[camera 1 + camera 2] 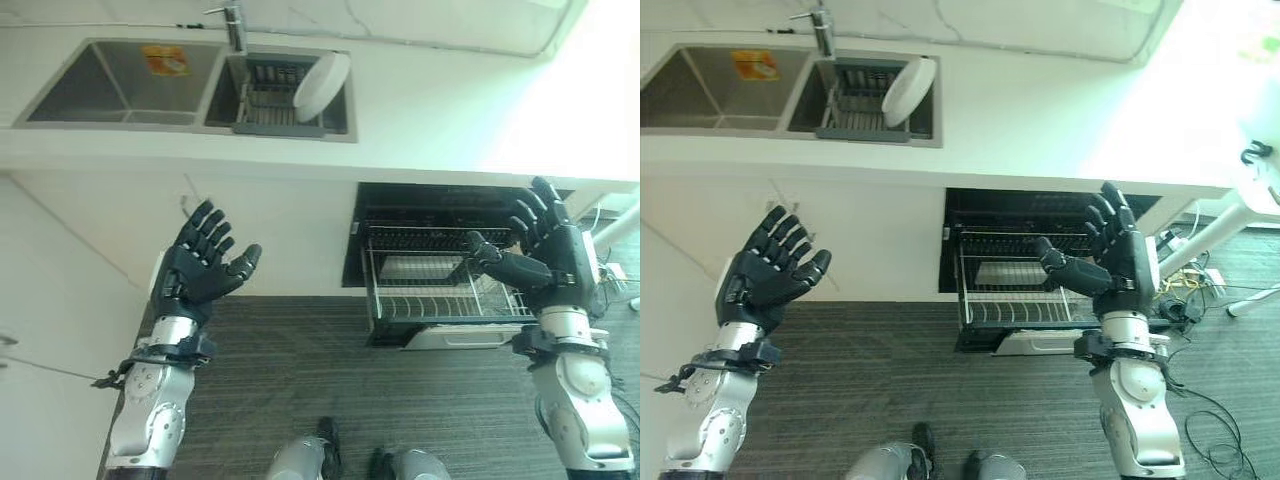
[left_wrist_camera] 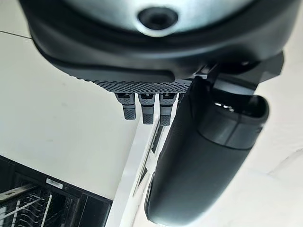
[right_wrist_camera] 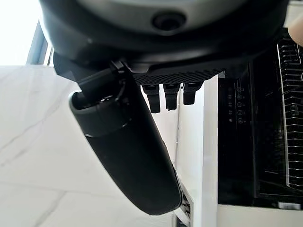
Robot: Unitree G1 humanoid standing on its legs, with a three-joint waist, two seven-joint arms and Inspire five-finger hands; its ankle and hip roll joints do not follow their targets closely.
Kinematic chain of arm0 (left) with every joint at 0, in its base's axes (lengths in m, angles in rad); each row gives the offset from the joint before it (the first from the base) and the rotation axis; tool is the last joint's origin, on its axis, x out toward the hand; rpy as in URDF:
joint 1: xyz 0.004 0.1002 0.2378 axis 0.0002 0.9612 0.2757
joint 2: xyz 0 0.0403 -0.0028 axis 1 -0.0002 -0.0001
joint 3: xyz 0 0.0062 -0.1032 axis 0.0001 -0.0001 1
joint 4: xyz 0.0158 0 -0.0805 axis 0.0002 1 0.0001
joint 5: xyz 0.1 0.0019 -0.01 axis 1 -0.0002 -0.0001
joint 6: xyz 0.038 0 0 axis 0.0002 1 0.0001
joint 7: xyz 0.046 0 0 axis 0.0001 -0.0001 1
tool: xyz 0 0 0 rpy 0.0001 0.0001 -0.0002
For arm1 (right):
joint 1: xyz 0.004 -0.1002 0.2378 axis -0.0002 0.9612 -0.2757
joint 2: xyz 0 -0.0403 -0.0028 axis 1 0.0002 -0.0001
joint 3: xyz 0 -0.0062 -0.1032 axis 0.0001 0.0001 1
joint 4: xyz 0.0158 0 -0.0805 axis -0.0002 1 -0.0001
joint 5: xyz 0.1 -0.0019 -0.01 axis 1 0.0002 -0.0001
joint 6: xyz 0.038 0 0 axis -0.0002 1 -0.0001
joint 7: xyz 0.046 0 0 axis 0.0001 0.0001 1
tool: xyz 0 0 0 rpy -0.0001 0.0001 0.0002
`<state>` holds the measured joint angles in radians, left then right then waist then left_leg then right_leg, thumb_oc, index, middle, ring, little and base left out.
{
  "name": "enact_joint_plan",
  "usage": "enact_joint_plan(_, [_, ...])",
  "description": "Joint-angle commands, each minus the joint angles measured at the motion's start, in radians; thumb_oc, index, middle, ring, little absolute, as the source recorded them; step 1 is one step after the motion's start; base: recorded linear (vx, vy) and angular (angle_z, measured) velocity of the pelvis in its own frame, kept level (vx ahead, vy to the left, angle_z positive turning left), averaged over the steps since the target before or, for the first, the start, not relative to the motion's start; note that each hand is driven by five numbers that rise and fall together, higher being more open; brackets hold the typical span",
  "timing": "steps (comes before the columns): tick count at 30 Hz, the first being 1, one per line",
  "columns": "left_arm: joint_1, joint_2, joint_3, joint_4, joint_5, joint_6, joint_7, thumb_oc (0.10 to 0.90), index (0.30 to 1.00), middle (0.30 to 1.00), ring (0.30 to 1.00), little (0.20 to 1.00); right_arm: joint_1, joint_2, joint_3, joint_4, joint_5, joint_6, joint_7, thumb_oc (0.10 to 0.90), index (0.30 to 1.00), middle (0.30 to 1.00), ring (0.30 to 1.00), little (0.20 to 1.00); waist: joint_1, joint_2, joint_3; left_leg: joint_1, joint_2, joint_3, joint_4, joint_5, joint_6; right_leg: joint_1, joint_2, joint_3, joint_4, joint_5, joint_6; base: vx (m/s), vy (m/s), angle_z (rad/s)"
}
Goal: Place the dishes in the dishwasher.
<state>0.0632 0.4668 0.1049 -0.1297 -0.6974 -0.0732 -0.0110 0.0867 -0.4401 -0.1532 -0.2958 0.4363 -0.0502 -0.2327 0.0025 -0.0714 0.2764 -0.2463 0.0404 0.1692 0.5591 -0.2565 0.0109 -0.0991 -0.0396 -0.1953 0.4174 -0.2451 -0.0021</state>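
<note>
Your inventory at this moment:

- Counter (image 1: 420, 110): white, running across the far side. Its front edge overhangs white cabinet fronts on the left and the dishwasher opening on the right. The stretch of top to the right of the sink is bare.
- Double sink (image 1: 120, 85): steel, set into the counter's left part, with the tap (image 1: 235, 25) at its back edge between the basins. The right basin holds a grey drying rack (image 1: 270, 100).
- White plate (image 1: 322, 85): the task's dish. You find it standing on edge in the drying rack, leaning at the right basin's right end, well apart from both hands.
- Dishwasher (image 1: 450, 200): open under the counter's right part. Its wire rack (image 1: 440, 285) is pulled out over the dark floor (image 1: 300, 370); you have open floor between the cabinets and the rack.
- Left hand (image 1: 200, 265): raised before the white cabinet front, below the counter edge. Fingers (image 1: 215, 235) straight and spread, thumb out, holding and touching nothing.
- Right hand (image 1: 545, 250): raised in front of the pulled-out rack's right side. Fingers (image 1: 535, 215) straight and spread, thumb out, empty.
</note>
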Motion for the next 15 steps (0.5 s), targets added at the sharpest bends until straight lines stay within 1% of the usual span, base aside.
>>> enact_joint_plan(1, [-0.059,0.0,0.012,-0.135,0.046,-0.143,-0.04,0.8,0.9,0.9,0.9,0.9,-0.065,-0.063,-0.09,-0.035,0.021,-0.126,-0.021,0.8,0.9,0.9,0.9,0.9,-0.031,0.05,-0.07,0.188,0.002,-0.011,-0.259,-0.003,-0.004,0.048,0.006,-0.064,-0.117,0.068,0.093,0.09,-0.159,0.15])
enact_joint_plan(2, [-0.062,-0.001,0.008,-0.137,0.047,-0.144,-0.039,0.8,0.9,0.9,0.9,0.9,-0.071,-0.063,-0.087,-0.034,0.024,-0.125,-0.026,0.8,0.9,0.9,0.9,0.9,-0.031,0.051,-0.072,0.191,0.003,-0.008,-0.259,-0.002,-0.005,0.05,0.007,-0.065,-0.117,0.062,0.09,0.15,-0.282,0.17])
enact_joint_plan(3, [-0.076,-0.002,-0.011,-0.143,0.078,-0.144,-0.044,0.8,0.9,0.9,0.9,0.9,-0.104,-0.053,-0.059,-0.021,0.027,-0.125,-0.049,0.8,0.9,0.9,0.9,0.9,-0.023,0.057,-0.076,0.208,-0.001,-0.004,-0.259,0.006,-0.011,0.059,0.001,-0.06,-0.117,0.031,0.073,0.14,-0.231,-0.03])
enact_joint_plan(4, [-0.075,0.0,-0.017,-0.147,0.094,-0.144,-0.039,0.8,0.9,0.9,0.9,0.9,-0.11,-0.048,-0.048,-0.021,0.019,-0.119,-0.047,0.8,0.9,0.9,0.9,0.9,-0.019,0.056,-0.077,0.218,-0.008,-0.003,-0.259,0.013,-0.017,0.063,-0.003,-0.053,-0.117,0.025,0.067,0.16,-0.257,-0.07])
enact_joint_plan(6, [-0.071,0.006,-0.018,-0.152,0.085,-0.137,-0.025,0.8,0.9,0.9,0.9,0.9,-0.114,-0.055,-0.036,-0.024,0.012,-0.089,-0.035,0.8,0.9,0.9,0.9,0.9,-0.008,0.042,-0.075,0.241,-0.027,0.017,-0.259,0.037,-0.036,0.071,-0.026,-0.048,-0.117,0.019,0.053,0.13,-0.172,-0.13])
enact_joint_plan(7, [-0.068,0.007,-0.014,-0.157,0.06,-0.134,-0.027,0.8,0.9,0.9,0.9,0.9,-0.114,-0.065,-0.033,-0.024,0.013,-0.077,-0.025,0.8,0.9,0.9,0.9,0.9,-0.001,0.023,-0.068,0.255,-0.036,0.05,-0.256,0.107,-0.055,0.077,-0.053,-0.047,-0.117,0.019,0.044,0.12,-0.198,-0.07])
enact_joint_plan(8, [-0.062,0.003,-0.008,-0.16,0.047,-0.138,-0.03,0.8,0.9,0.9,0.9,0.9,-0.112,-0.07,-0.033,-0.021,-0.003,-0.073,-0.013,0.8,0.9,0.9,0.9,0.9,0.001,0.015,-0.056,0.221,-0.025,0.069,-0.166,0.139,-0.071,0.083,-0.065,-0.047,-0.117,0.019,0.033,0.08,-0.192,-0.09])
enact_joint_plan(9, [-0.054,-0.006,-0.002,-0.166,0.042,-0.145,-0.04,0.8,0.9,0.9,0.9,0.9,-0.111,-0.076,-0.039,-0.017,-0.004,-0.073,0.001,0.8,0.9,0.9,0.9,0.9,-0.003,0.018,-0.045,0.156,0.016,0.083,-0.042,0.164,-0.089,0.083,-0.069,-0.058,-0.117,0.02,0.019,0.03,-0.138,-0.14])
enact_joint_plan(10, [-0.057,-0.016,-0.008,-0.168,0.055,-0.147,-0.046,0.8,0.9,0.9,0.9,0.9,-0.115,-0.075,-0.039,-0.015,0.008,-0.074,0.004,0.8,0.9,0.9,0.9,0.9,-0.006,0.02,-0.041,0.132,0.044,0.086,-0.019,0.185,-0.1,0.081,-0.071,-0.064,-0.117,0.022,0.016,0.02,-0.091,0.25])
enact_joint_plan(11, [-0.065,-0.02,-0.016,-0.165,0.076,-0.152,-0.05,0.8,0.9,0.9,0.9,0.9,-0.126,-0.071,-0.035,-0.012,0.001,-0.073,0.005,0.8,0.9,0.9,0.9,0.9,-0.01,0.021,-0.038,0.122,0.069,0.096,-0.03,0.193,-0.103,0.078,-0.076,-0.066,-0.117,0.023,0.017,0.03,-0.004,0.37])
enact_joint_plan(12, [-0.067,-0.019,-0.027,-0.165,0.112,-0.176,-0.047,0.8,0.9,0.9,0.9,0.9,-0.144,-0.069,-0.03,-0.009,-0.001,-0.073,0.017,0.8,0.9,0.9,0.9,0.9,-0.013,0.023,-0.034,0.123,0.089,0.112,-0.077,0.197,-0.1,0.075,-0.085,-0.062,-0.117,0.023,0.022,0.06,0.047,0.37])
enact_joint_plan(13, [-0.063,-0.017,-0.028,-0.168,0.129,-0.191,-0.045,0.8,0.9,0.9,0.9,0.9,-0.148,-0.07,-0.028,-0.01,0.0,-0.071,0.024,0.8,0.9,0.9,0.9,0.9,-0.012,0.027,-0.035,0.135,0.094,0.12,-0.131,0.208,-0.099,0.074,-0.086,-0.056,-0.117,0.021,0.026,0.11,0.124,0.08])
enact_joint_plan(14, [-0.05,-0.011,-0.021,-0.175,0.137,-0.208,-0.043,0.8,0.9,0.9,0.9,0.9,-0.145,-0.074,-0.026,-0.014,-0.007,-0.071,0.031,0.8,0.9,0.9,0.9,0.9,-0.012,0.035,-0.035,0.165,0.098,0.123,-0.219,0.219,-0.101,0.082,-0.084,-0.049,-0.117,0.013,0.033,0.11,0.152,-0.04])
enact_joint_plan(15, [-0.042,-0.005,-0.013,-0.181,0.129,-0.213,-0.043,0.8,0.9,0.9,0.9,0.9,-0.14,-0.077,-0.028,-0.016,-0.007,-0.071,0.037,0.8,0.9,0.9,0.9,0.9,-0.011,0.044,-0.037,0.167,0.104,0.114,-0.259,0.217,-0.101,0.083,-0.08,-0.044,-0.117,0.01,0.038,0.13,0.267,-0.04])
